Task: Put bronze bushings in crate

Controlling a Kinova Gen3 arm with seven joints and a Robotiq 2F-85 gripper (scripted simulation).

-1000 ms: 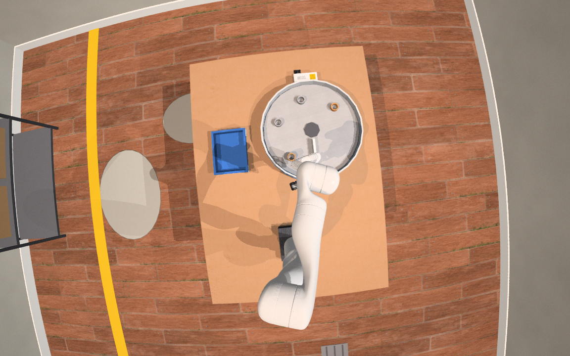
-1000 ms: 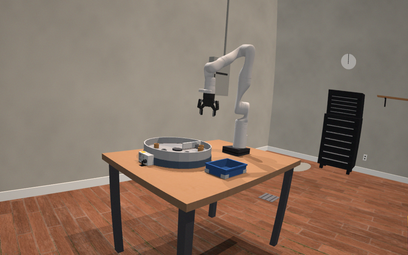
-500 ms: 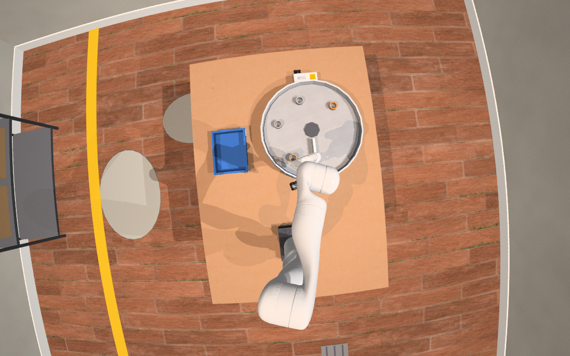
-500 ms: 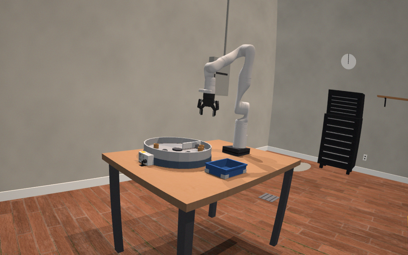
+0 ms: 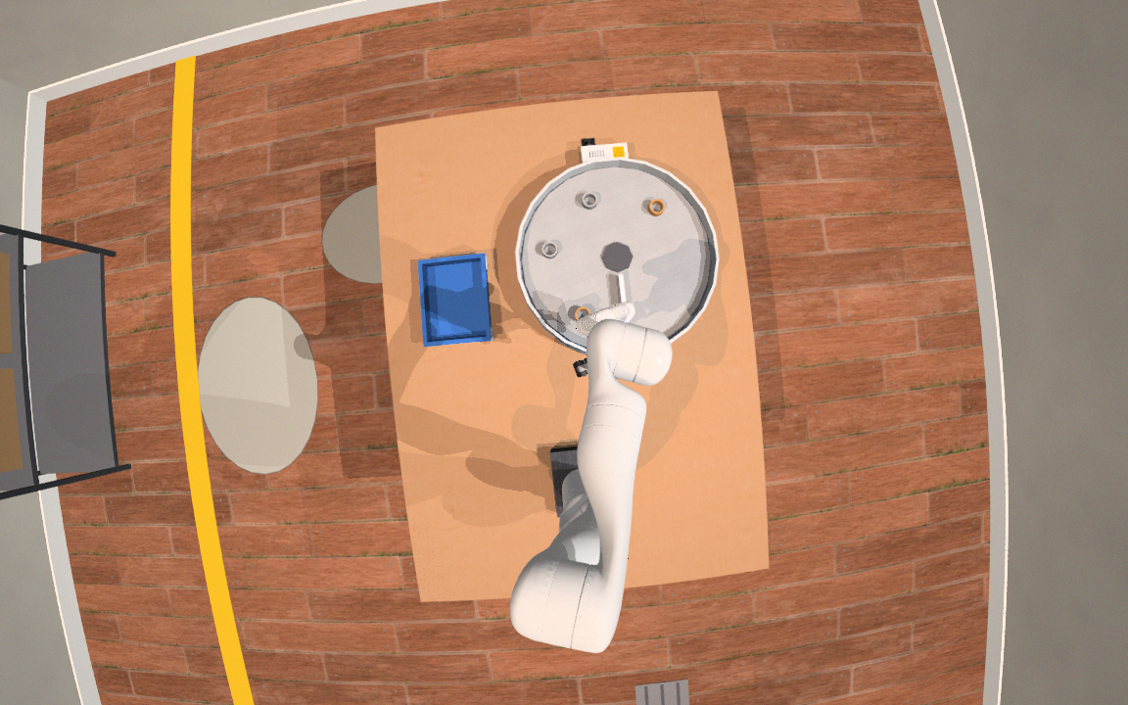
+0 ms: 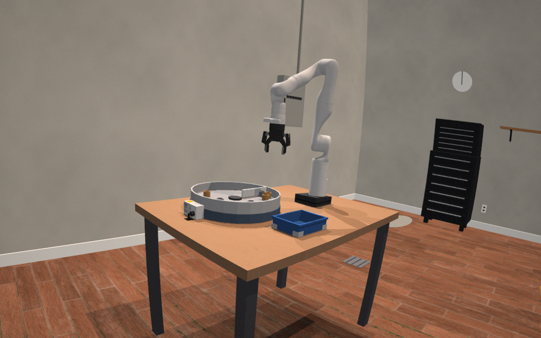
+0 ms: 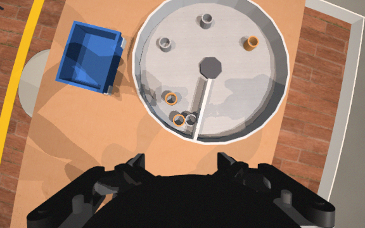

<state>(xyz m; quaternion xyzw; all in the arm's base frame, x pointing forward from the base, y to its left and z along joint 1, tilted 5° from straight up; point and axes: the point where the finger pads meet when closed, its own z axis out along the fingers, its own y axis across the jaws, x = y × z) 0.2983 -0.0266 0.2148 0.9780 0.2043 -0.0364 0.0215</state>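
Note:
The round grey turning table (image 7: 210, 68) carries three bronze bushings: one at the far right (image 7: 251, 42), one near the left rim (image 7: 171, 98), and one by the near rim (image 7: 179, 120). A grey bushing (image 7: 191, 119) stands touching that last one, against the white divider bar (image 7: 202, 107). Two more grey bushings (image 7: 165, 43) (image 7: 206, 19) stand at the far left. The blue crate (image 7: 89, 57) sits left of the turning table and looks empty. My gripper (image 6: 275, 144) is open and empty, high above the near rim of the turning table (image 6: 235, 201).
A small white control box (image 6: 193, 208) sits against the turning table's far side. The arm's black base (image 6: 313, 198) stands on the table (image 6: 264, 231) nearer than the crate (image 6: 299, 221), to its right. A dark hub (image 7: 210, 66) marks the turning table's centre.

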